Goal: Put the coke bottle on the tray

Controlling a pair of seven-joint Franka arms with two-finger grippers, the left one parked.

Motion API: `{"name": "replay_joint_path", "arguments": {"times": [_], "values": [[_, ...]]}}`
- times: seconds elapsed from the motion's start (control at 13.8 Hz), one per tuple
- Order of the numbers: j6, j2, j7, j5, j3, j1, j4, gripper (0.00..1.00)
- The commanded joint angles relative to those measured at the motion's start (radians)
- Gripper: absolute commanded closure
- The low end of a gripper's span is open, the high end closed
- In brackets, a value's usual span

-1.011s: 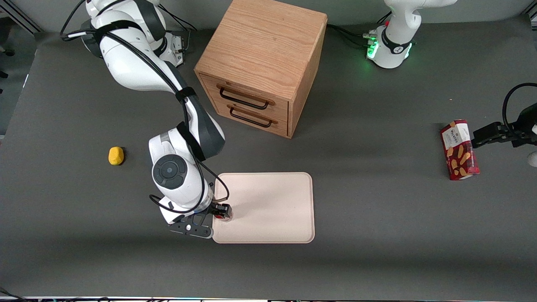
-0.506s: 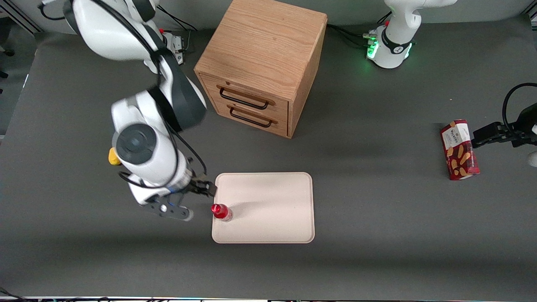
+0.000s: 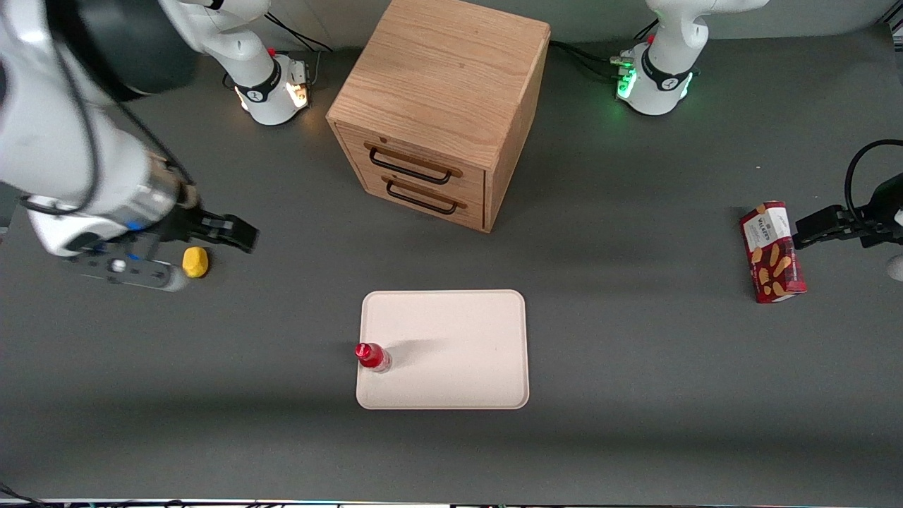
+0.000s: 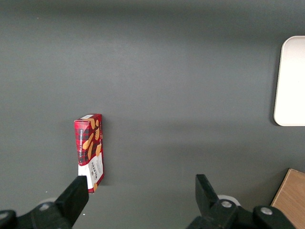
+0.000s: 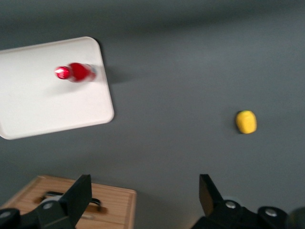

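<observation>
The coke bottle stands upright on the tray, at its nine-o'clock edge. My gripper, jaws apart and empty, hangs well clear. Placement looks finished; only parking remains.

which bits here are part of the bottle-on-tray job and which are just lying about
Job: coke bottle, standing on the tray at its edge; pincer open, up near the yellow lump.

Lying about: yellow lump, wooden drawer cabinet, red snack box.

Red coke bottle stands upright on cream tray's edge.
</observation>
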Motion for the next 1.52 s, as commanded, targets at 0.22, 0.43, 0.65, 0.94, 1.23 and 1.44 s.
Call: {"name": "replay_joint_path", "arguments": {"times": [0.22, 0.43, 0.65, 0.94, 1.23, 1.44], "values": [[0.115, -0.268, -0.315, 0.013, 0.009, -0.174, -0.340, 0.00], [0.263, -0.345, -0.412, 0.016, -0.043, -0.190, -0.500, 0.00], [0.286, -0.345, -0.448, 0.062, -0.081, -0.188, -0.505, 0.00], [0.283, -0.327, -0.459, 0.061, -0.080, -0.208, -0.464, 0.00], [0.271, -0.303, -0.448, 0.061, -0.081, -0.207, -0.425, 0.00], [0.275, -0.313, -0.451, 0.061, -0.083, -0.199, -0.439, 0.00]]}}
